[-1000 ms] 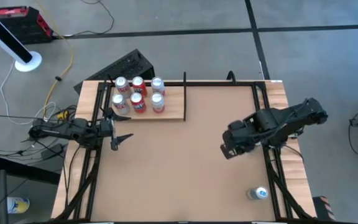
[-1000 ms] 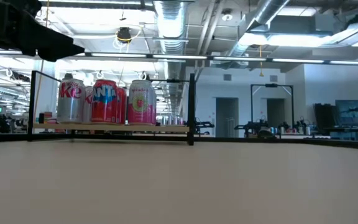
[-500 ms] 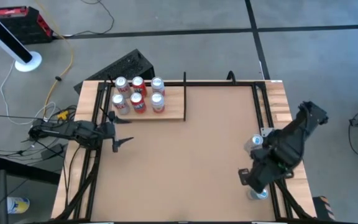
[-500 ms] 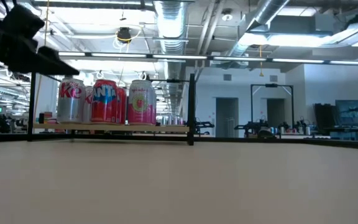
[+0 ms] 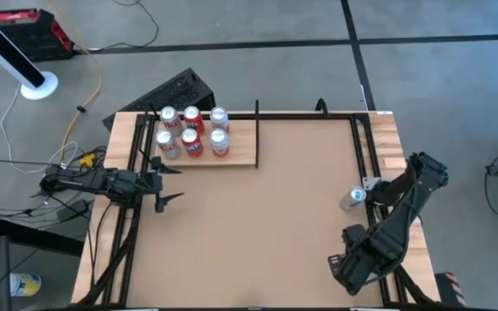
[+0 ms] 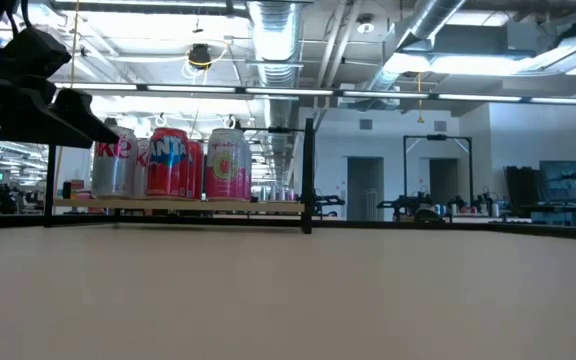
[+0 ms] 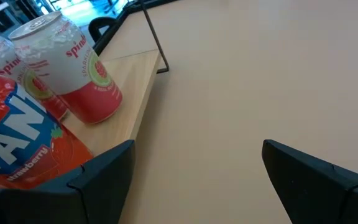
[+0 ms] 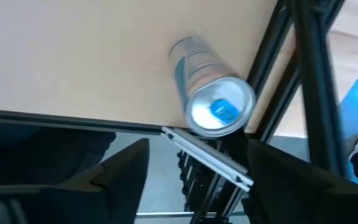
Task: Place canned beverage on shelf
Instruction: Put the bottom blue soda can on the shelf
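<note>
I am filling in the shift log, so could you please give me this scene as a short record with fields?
shelf: pale light-wood plank shelf, left side of the brown tabletop
on shelf: six upright red and silver drink cans
loose can: silver can with a blue-marked top, at the tabletop's edge beside the black frame rail
right gripper: open, aimed at the loose can, apart from it
left gripper: open, empty, just in front of the shelf
task state: loose can not yet grasped
</note>
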`<state>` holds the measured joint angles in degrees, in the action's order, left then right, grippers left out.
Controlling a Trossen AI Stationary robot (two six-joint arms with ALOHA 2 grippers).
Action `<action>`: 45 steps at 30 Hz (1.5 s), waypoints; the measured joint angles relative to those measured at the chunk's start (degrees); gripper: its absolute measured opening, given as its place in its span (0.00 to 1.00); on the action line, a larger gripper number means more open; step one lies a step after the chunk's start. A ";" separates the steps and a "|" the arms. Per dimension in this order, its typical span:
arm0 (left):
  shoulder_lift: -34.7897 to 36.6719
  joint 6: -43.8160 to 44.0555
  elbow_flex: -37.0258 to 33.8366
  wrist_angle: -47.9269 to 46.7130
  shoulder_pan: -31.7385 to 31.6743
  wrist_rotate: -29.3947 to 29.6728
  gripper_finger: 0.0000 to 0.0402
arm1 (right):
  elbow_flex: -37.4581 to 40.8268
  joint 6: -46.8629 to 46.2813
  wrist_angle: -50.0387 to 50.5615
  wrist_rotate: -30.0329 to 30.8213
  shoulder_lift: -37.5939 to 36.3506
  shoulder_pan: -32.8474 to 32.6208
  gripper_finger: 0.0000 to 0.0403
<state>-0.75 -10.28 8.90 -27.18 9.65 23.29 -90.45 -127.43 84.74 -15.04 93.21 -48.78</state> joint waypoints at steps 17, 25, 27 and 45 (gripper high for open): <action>0.00 -0.02 -0.01 -0.04 0.00 0.02 0.84 | 1.16 -4.49 -0.78 4.22 0.79 -4.56 0.83; 0.00 -0.02 -0.01 -0.07 0.00 0.02 0.84 | 7.15 -3.26 -2.73 4.67 0.75 -4.88 0.83; 0.00 -0.02 -0.01 -0.07 0.02 0.03 0.84 | 8.14 -3.20 -4.71 4.20 0.77 -4.92 0.83; 0.01 -0.02 -0.01 -0.09 0.00 0.02 0.84 | 8.37 -4.75 -3.83 5.15 0.90 -7.18 0.83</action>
<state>-0.75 -10.31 8.88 -27.27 9.65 23.31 -82.08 -132.18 80.91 -9.89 94.11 -55.96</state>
